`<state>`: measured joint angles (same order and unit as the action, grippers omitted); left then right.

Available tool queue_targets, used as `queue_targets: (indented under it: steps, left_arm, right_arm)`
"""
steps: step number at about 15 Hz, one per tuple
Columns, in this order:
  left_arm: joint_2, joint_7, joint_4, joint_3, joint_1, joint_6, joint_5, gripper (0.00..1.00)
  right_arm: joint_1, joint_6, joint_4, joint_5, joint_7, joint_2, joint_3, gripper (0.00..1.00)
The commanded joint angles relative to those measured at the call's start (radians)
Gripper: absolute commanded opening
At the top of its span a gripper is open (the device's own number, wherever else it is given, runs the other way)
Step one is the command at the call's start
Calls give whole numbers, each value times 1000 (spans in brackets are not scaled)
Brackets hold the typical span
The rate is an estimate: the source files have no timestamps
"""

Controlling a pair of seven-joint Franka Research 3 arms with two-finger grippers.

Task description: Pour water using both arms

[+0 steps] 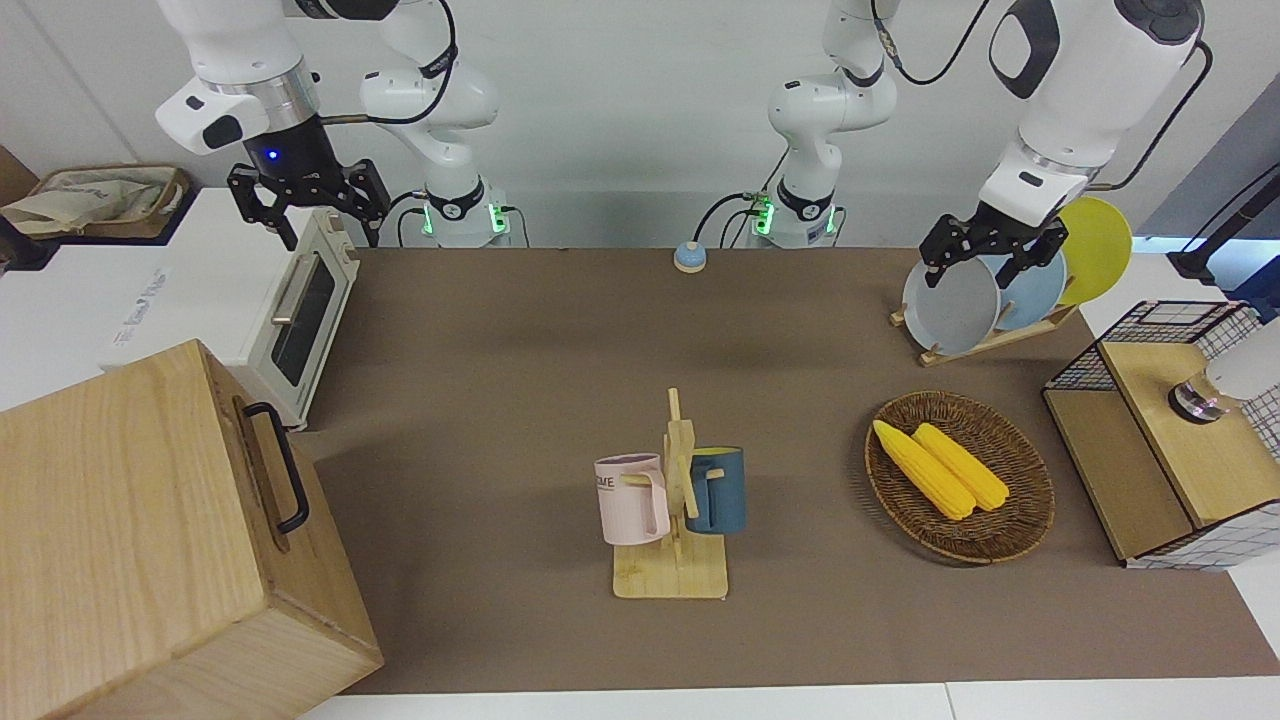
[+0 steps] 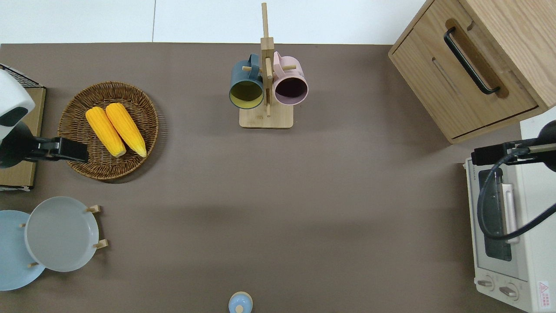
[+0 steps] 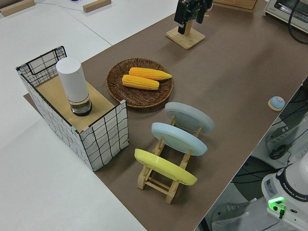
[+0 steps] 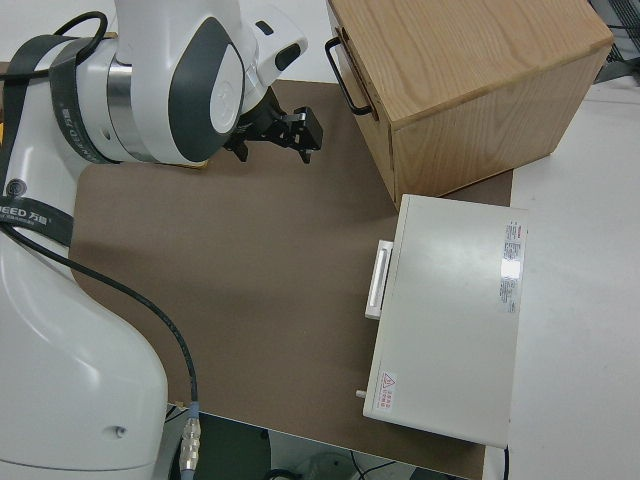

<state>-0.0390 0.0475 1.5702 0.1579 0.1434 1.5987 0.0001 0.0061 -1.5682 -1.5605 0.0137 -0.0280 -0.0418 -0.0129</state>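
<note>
Two glossy white arms hang with empty, spread black pincers: left gripper (image 1: 990, 250) over the round wicker basket's (image 2: 147, 130) rim, right gripper (image 1: 305, 200) over the cream toaster oven (image 1: 300, 305).
</note>
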Motion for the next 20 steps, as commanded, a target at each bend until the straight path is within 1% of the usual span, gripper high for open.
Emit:
queue_targets:
  steps: [1, 4, 6, 9, 11, 13, 14, 15, 16, 18, 20]
  left_arm:
    - [2, -1, 5, -17, 13, 9, 4, 998]
    - [-4, 2, 5, -43, 45, 9, 12, 998]
    - [-10, 46, 5, -60, 82, 9, 12, 998]
    - [-15, 132, 4, -61, 149, 9, 11, 998]
    - [-15, 191, 4, -61, 191, 10, 12, 998]
    - [-16, 259, 2, -61, 241, 12, 11, 998]
    - [-16, 290, -2, -61, 263, 12, 11, 998]
    - [-16, 319, -4, -61, 283, 12, 11, 998]
    - [-15, 346, -4, -61, 303, 12, 11, 998]
    - [-16, 403, -5, -61, 340, 12, 11, 998]
    - [-16, 452, -5, -61, 378, 17, 9, 998]
  right_arm:
    - [-9, 20, 10, -15, -24, 5, -6, 992]
    - [-12, 33, 11, -15, -24, 3, -6, 992]
    - [-20, 33, 11, -15, -26, 5, -4, 992]
    - [-26, 33, 11, -20, -24, 3, -6, 992]
    - [-29, 33, 10, -67, -24, 3, -4, 992]
    - [-15, 42, 2, -78, -23, -6, -10, 992]
    - [-12, 42, -1, -78, -23, -4, -19, 992]
    - [4, 42, -6, -78, -23, 0, -22, 992]
    - [20, 42, -18, -78, -21, 2, -24, 992]
    - [52, 34, -55, -78, -16, 5, -30, 992]
    - [90, 25, -78, -78, 5, 26, -35, 992]
